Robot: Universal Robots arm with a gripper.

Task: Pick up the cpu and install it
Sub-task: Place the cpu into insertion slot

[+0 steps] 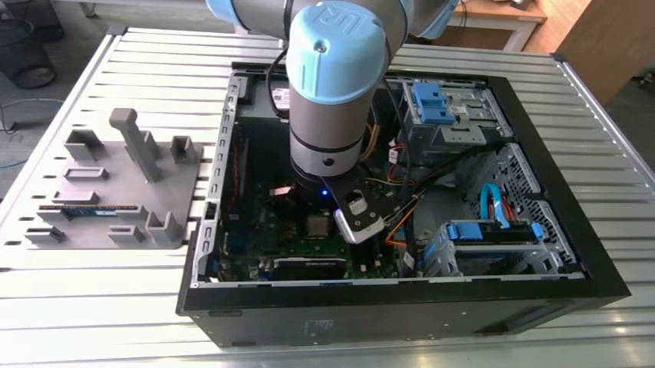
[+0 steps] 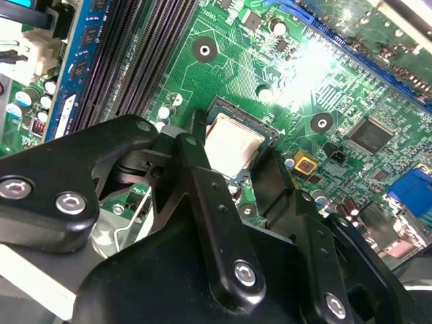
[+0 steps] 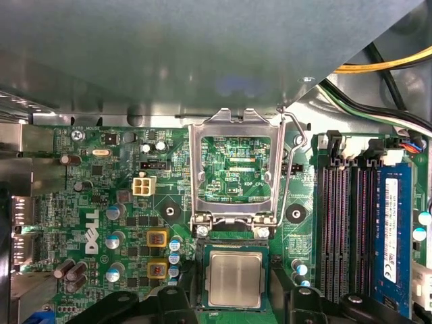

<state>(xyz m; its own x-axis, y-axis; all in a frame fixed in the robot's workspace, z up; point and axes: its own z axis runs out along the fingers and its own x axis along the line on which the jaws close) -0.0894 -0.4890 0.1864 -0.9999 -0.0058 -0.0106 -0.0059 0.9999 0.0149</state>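
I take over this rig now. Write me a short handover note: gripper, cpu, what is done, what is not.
Gripper: open, low over the motherboard, straddling the cpu; the first wrist view shows a gap on each side.
Cpu: lying flat in its socket.
Done: cpu picked up and placed in the socket.
Left: the hinged metal frame stands open, not closed over the cpu.

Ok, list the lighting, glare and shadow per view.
Second wrist view: white glare washes out the motherboard beyond the cpu. First wrist view: even light, the cpu's top only softly shiny. Exterior view: the case interior is dim; a blue light glows on the arm.
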